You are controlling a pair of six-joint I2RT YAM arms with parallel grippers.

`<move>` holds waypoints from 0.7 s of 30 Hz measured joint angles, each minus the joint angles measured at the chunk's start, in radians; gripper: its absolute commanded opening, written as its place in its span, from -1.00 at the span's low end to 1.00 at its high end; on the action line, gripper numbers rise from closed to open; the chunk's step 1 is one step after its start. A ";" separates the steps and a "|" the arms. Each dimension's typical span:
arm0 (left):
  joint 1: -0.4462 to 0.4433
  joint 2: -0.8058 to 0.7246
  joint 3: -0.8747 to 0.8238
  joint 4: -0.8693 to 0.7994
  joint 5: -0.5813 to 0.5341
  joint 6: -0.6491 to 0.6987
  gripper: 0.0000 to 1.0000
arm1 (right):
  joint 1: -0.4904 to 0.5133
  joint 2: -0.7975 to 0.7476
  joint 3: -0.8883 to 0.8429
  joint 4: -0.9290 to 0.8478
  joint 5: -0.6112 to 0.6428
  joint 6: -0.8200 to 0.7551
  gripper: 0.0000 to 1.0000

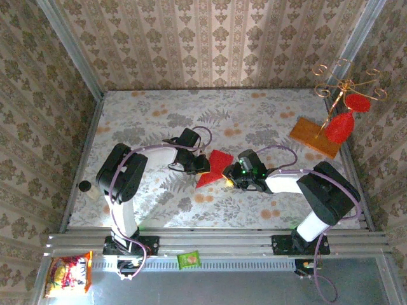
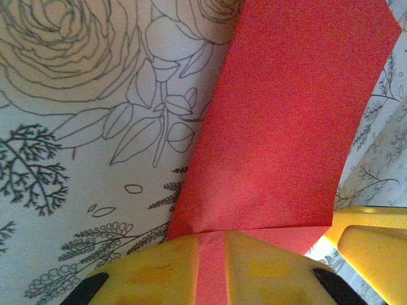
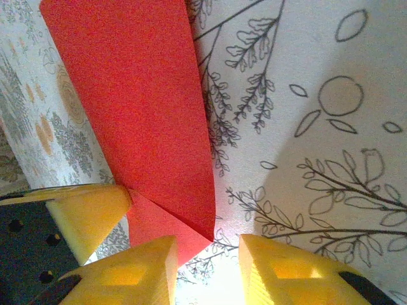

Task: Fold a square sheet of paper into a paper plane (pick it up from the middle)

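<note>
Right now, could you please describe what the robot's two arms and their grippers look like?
Both the left arm and right arm have white links, bulky black joints and a lilac cable looping alongside. Green lights glow on the right wrist. The left gripper and right gripper have blocky yellow fingers.

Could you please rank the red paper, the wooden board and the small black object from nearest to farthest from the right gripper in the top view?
From the right gripper:
1. red paper, right beside it, on its left.
2. wooden board, back right of the table.
3. small black object, at the left table edge.
</note>
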 measured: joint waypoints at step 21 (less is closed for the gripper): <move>0.038 0.002 -0.038 0.067 0.097 -0.043 -0.58 | 0.000 0.067 0.000 0.164 -0.029 0.027 -0.48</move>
